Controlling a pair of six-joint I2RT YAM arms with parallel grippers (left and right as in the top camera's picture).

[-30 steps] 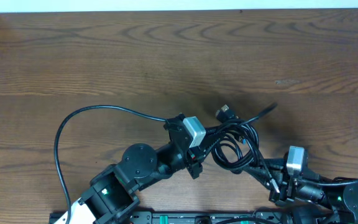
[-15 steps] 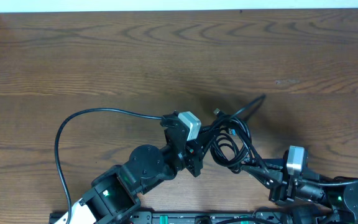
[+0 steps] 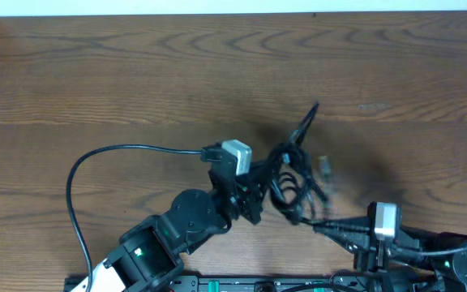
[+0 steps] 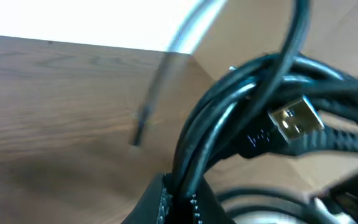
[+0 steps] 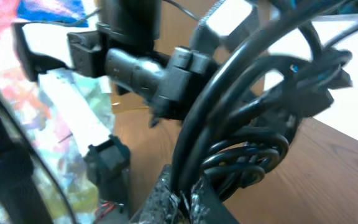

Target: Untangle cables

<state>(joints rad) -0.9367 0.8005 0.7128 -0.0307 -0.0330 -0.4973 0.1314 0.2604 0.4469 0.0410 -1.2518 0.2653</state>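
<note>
A tangle of thin black cables hangs between my two grippers near the table's front middle. My left gripper is shut on the tangle's left side; in the left wrist view its fingers pinch two black strands, with a silver USB plug just beyond. My right gripper is shut on strands leading out of the tangle's lower right; in the right wrist view its fingers clamp them below a small coil. One stiff cable end sticks up toward the far side.
A long loose cord arcs left from the left gripper, then curves down toward the front edge. The wooden table stretches behind. The left arm and right arm lie along the front edge.
The left gripper has moved toward the far side with the tangle. The free cable end has swung from pointing right to pointing up. The right gripper has stayed shut on its strands.
</note>
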